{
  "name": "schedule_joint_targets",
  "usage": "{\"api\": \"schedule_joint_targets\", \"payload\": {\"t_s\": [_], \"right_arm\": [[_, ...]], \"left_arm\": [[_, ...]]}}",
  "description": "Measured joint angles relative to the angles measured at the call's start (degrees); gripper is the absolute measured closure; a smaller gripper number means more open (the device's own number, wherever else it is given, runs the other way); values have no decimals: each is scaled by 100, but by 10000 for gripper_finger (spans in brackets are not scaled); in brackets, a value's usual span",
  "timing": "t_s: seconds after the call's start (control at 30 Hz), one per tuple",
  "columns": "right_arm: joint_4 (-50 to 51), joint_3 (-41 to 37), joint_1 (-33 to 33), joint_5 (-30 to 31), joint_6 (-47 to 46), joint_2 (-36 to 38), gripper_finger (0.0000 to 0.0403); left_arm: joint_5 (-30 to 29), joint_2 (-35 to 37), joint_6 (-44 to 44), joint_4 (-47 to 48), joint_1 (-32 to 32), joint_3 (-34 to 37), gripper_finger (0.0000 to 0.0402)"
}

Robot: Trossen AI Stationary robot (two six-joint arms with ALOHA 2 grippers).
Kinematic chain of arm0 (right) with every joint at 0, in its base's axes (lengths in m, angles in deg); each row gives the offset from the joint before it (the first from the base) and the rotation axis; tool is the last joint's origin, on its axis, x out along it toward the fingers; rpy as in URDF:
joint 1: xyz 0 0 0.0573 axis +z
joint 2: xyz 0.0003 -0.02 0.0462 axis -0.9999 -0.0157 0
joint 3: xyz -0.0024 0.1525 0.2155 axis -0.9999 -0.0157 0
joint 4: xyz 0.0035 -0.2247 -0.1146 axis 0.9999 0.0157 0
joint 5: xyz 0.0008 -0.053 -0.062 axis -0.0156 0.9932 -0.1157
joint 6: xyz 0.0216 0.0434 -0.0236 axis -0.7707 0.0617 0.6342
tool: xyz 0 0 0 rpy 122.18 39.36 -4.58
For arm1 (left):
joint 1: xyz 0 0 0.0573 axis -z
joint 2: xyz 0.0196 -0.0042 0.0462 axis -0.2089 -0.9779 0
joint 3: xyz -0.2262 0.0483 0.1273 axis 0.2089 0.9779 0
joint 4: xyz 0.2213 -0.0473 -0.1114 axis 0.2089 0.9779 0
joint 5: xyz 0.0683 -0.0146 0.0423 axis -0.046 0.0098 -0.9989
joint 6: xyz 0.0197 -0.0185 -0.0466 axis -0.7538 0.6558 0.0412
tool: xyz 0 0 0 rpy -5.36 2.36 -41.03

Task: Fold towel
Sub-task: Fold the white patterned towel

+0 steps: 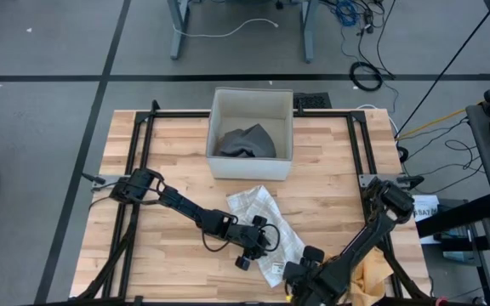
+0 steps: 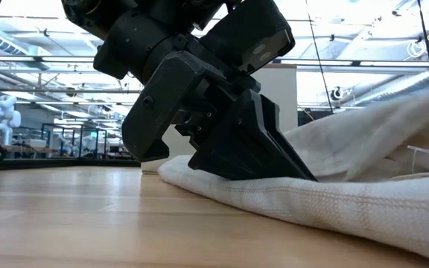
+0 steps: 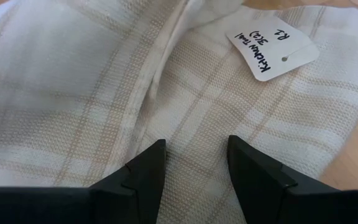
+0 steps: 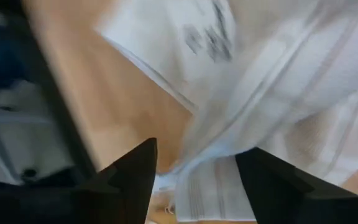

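The white towel (image 1: 262, 223) with beige checks lies rumpled on the wooden table, near its middle, and a paper tag (image 3: 269, 50) is pinned to it. My left gripper (image 1: 268, 241) comes in slanting from the table's left and stands open on the towel's middle (image 3: 194, 168). In the low view it (image 2: 296, 173) touches the cloth (image 2: 334, 208) with its tips. My right gripper (image 1: 300, 274) points steeply down over the towel's near end, fingers partly open (image 4: 194, 174), with the towel's edge (image 4: 303, 81) below them. My left gripper rests its open fingertips (image 2: 304, 176) on the towel's top face (image 3: 194, 146), a little short of the tag. It comes slanting down from the table's left. The cloth between the fingers lies flat on the table. My right gripper: I cannot tell whether it touches the towel.
A white box (image 1: 251, 91) stands at the table's far side with a grey cloth (image 1: 247, 142) inside. A yellow cloth (image 1: 368, 276) lies at the near right corner beside the right arm. Black frame rails run along the left and right edges.
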Motion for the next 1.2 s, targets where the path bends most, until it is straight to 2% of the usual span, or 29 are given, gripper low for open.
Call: {"api": "schedule_joint_targets", "payload": {"t_s": [0.07, 0.13, 0.37, 0.43, 0.63, 1.0, 1.2], "right_arm": [[244, -10, -54, -239, -135, -95, 206], [324, -8, -60, -231, -197, -118, 231], [338, 221, -5, -211, 114, -120, 368], [353, 371, -5, -192, 295, -120, 393], [441, 776, -175, 359, 603, -118, 395], [315, 792, -643, 504, 1109, -118, 401], [-53, 788, -787, 526, 1344, -119, 401]], "left_arm": [[3, 0, 2, 0, -2, 0, 223], [0, 0, 0, 0, 0, 0, 223], [1, 0, -1, 0, -2, 0, 223], [1, 8, -2, 0, 0, -2, 223], [-16, 116, -108, 44, 49, 11, 223], [-635, 673, -500, 841, 613, 12, 223], [130, 592, -624, 720, 863, 4, 223]]}}
